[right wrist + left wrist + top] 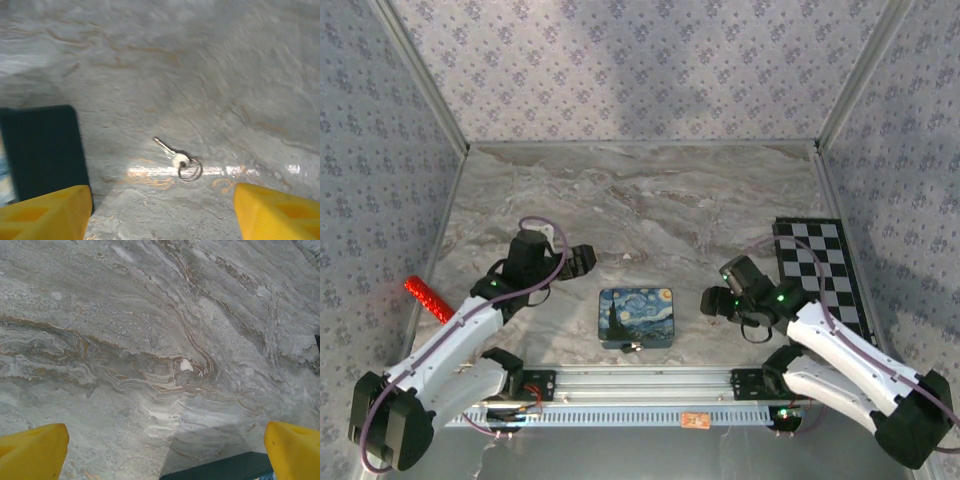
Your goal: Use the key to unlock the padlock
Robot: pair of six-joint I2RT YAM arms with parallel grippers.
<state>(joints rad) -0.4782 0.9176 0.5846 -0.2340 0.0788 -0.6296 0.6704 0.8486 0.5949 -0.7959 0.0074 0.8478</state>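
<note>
A small silver key (172, 156) on a wire ring (190, 170) lies flat on the marble, just ahead of my right gripper (162, 216). That gripper is open, its yellow fingertips (280, 212) wide apart and nothing between them. In the top view the right gripper (712, 300) hovers just right of the blue box. The padlock (631, 346), a tiny black block with a pale bit, sits against the box's near edge. My left gripper (582, 258) hangs over bare marble left of and behind the box. It is open (165, 452), and its fingertips (32, 452) hold nothing.
The blue starry-night box (636, 316) lies mid-table between the arms; its dark side shows in the right wrist view (42, 150). A red cylinder (428, 298) lies at the left wall. A checkerboard (820, 265) lies at the right. A metal rail (640, 385) runs along the near edge.
</note>
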